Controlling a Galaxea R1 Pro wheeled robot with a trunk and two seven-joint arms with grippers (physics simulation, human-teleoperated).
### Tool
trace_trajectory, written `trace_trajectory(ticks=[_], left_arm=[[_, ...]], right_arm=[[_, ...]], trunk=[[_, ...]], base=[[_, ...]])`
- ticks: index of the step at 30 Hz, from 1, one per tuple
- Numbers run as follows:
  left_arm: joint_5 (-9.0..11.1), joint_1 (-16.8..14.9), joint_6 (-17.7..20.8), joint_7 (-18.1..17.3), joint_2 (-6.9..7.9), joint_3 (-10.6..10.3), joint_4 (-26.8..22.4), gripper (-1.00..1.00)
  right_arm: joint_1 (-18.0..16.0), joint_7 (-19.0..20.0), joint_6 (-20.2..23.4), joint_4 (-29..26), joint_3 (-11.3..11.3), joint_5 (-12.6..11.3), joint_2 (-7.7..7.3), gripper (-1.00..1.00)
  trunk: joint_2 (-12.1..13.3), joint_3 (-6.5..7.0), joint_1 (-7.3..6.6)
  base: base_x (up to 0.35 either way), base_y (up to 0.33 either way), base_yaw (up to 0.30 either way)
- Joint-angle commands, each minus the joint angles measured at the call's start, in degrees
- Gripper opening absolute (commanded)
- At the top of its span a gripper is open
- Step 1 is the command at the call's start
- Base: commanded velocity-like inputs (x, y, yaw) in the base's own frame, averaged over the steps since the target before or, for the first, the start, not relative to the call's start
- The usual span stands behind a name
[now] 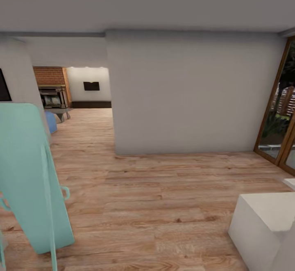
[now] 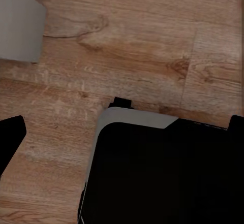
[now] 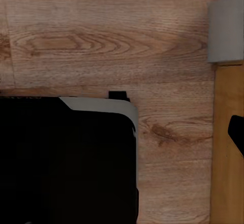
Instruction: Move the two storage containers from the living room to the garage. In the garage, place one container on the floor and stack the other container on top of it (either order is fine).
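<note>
Jaws: can't tell on either arm, fingers hidden. Leftmost, teal board [image 1: 30, 176]; beyond, fireplace [image 1: 53, 96] marks the living room; wall [image 1: 184, 94] centre; glass door [image 1: 278, 107], white block [image 1: 262, 222] right. Containers unseen. Best steer through the left opening, clearing the board.

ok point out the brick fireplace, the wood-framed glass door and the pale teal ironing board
dark fireplace in the red brick wall [image 1: 52, 95], head view, on the firebox front
wood-framed glass door [image 1: 280, 111], head view, on the glass pane
pale teal ironing board [image 1: 28, 172], head view, on its flat face
</note>
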Motion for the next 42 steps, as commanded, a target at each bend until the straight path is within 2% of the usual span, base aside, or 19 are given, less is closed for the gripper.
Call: trace_trajectory(ticks=[1,25,42], left_arm=[[0.4,0.0,-0.2,0.1,-0.02,-0.2,0.1,1.0],[0.4,0.0,-0.2,0.1,-0.02,-0.2,0.1,1.0],[0.4,0.0,-0.2,0.1,-0.02,-0.2,0.1,1.0]], right_arm=[[-0.1,-0.2,-0.3,0.2,0.5,-0.4,0.03,1.0],[-0.1,-0.1,-0.3,0.2,0.5,-0.2,0.0,1.0],[-0.1,-0.1,-0.3,0.2,0.5,0.2,0.71,1.0]], trunk=[[0.0,-0.02,0.05],[0.0,-0.02,0.05],[0.0,-0.02,0.05]], base=[[0.322,0.0,0.0],[0.322,0.0,0.0],[0.322,0.0,0.0]])
